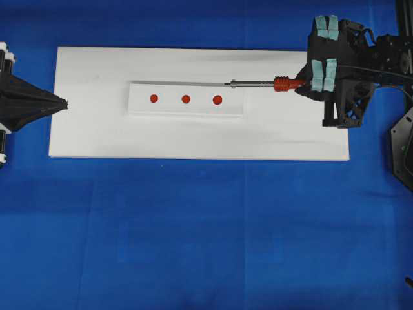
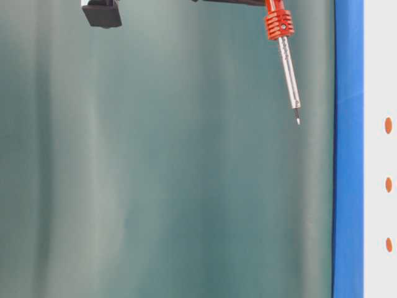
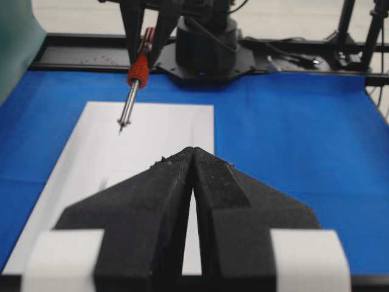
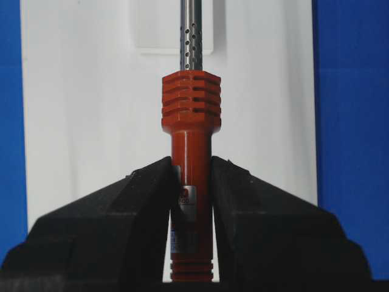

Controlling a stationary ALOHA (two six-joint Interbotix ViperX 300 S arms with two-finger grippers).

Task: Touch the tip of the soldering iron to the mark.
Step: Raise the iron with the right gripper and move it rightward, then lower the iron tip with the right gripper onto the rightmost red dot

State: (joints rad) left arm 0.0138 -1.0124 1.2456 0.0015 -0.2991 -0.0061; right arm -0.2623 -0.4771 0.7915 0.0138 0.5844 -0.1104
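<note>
Overhead exterior view: the right gripper [image 1: 321, 82] jaws pinch the soldering iron [image 1: 271, 83] handle, its long axis pointing left. The tip [image 1: 227, 83] hangs clear, nearest the rightmost mark [image 1: 217, 99]. The left gripper [image 1: 64, 102] jaws are pressed together, farther off.

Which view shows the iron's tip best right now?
Table-level: the tip stands sharp against the plain backdrop, clear of the board. Left wrist shows it small above the white board. Overhead, it blends into the strip's edge; right wrist crops it out.
</note>
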